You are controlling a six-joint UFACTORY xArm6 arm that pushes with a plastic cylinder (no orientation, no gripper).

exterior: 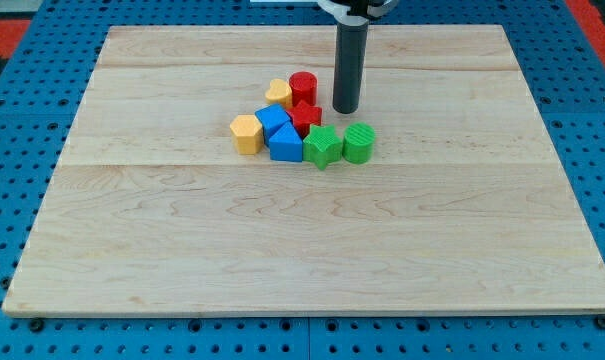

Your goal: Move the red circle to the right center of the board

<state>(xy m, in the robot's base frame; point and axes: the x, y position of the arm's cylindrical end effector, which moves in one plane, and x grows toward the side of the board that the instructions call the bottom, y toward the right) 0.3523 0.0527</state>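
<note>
The red circle (pixel 303 87) is a short red cylinder at the top of a tight cluster of blocks near the middle of the wooden board (pixel 462 230). My tip (pixel 345 108) stands just to the view's right of the red circle, a small gap apart, and above the green circle (pixel 359 143). A yellow block (pixel 278 94) touches the red circle on its left. A second red block (pixel 306 119) lies just below it.
The cluster also holds a yellow hexagon-like block (pixel 247 133) at the left, two blue blocks (pixel 274 121) (pixel 286 144), and a green star-like block (pixel 322 147). A blue pegboard (pixel 582 60) surrounds the board.
</note>
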